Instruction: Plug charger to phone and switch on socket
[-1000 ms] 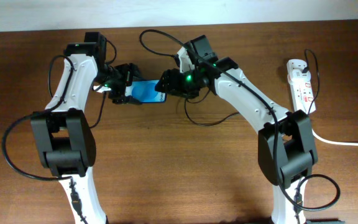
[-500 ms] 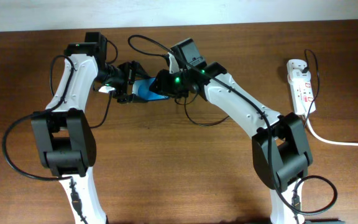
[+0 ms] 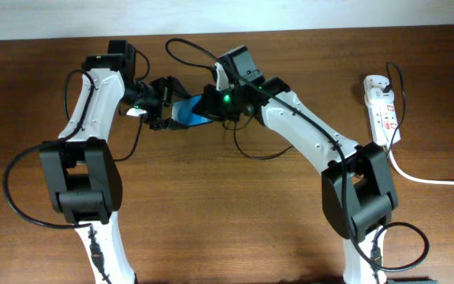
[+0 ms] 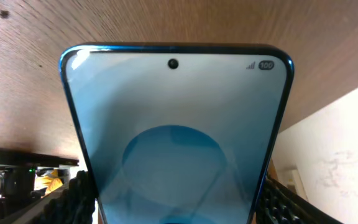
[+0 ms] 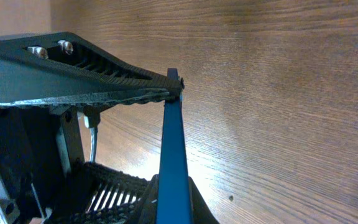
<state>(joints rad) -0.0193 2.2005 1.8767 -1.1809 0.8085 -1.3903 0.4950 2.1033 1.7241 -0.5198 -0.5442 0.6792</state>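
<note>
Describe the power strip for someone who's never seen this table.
At the wooden table's far right corner lies the power strip, a long white bar. Red marks on its face and a thick white cord running off the right edge distinguish it from the white arms.

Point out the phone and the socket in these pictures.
phone (image 4: 176,124): left wrist view, middle of its blue screen.
socket (image 3: 383,109): overhead view, white face of the strip.

Edge-on blue phone (image 5: 173,155) touches the upper black fingertip (image 5: 166,92)
</note>
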